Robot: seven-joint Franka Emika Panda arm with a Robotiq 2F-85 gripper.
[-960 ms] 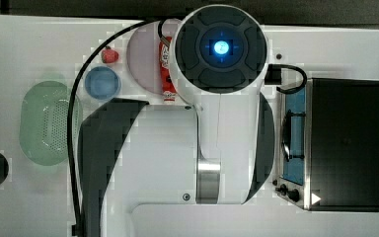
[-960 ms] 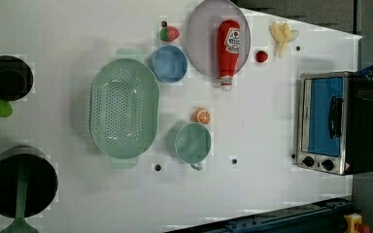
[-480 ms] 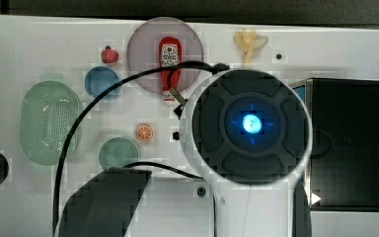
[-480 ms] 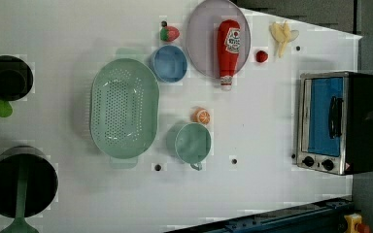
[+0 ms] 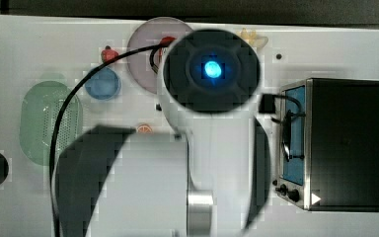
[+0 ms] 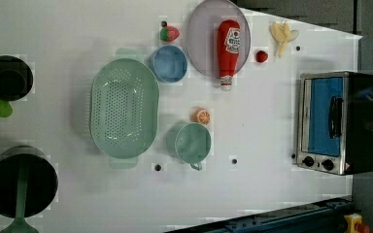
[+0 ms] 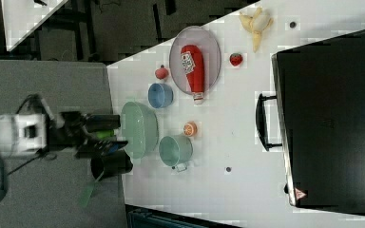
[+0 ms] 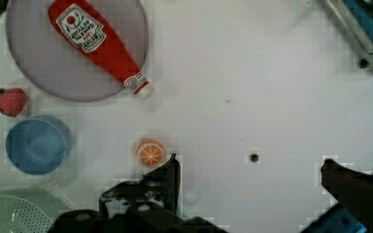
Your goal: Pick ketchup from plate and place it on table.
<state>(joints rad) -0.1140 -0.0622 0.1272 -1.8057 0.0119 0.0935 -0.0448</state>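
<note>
The gripper (image 8: 247,170) hangs high above the white table (image 6: 262,194), its two dark fingers (image 8: 167,177) spread wide with nothing between them, bare tabletop showing in the gap. In the left view the ketchup (image 6: 228,46) lies flat on the mauve-grey plate (image 6: 201,43), red body on the dish and whitish cap pointing toward six o'clock, poking just past the rim onto the table. From the plate, the strawberry (image 6: 169,33) sits near nine o'clock, just off the rim, and the blue bowl (image 6: 169,64) at about eight o'clock, touching or nearly touching the edge. A small round red fruit (image 6: 262,56) waits at three o'clock, with a peeled banana (image 6: 282,35) beyond it. Toward six o'clock, well apart from the plate, rest an orange slice (image 6: 202,116) and a green cup (image 6: 193,142); the big green colander (image 6: 124,108) lies at about seven o'clock. The toaster oven (image 6: 337,122) stands at four o'clock, by the table's edge.
</note>
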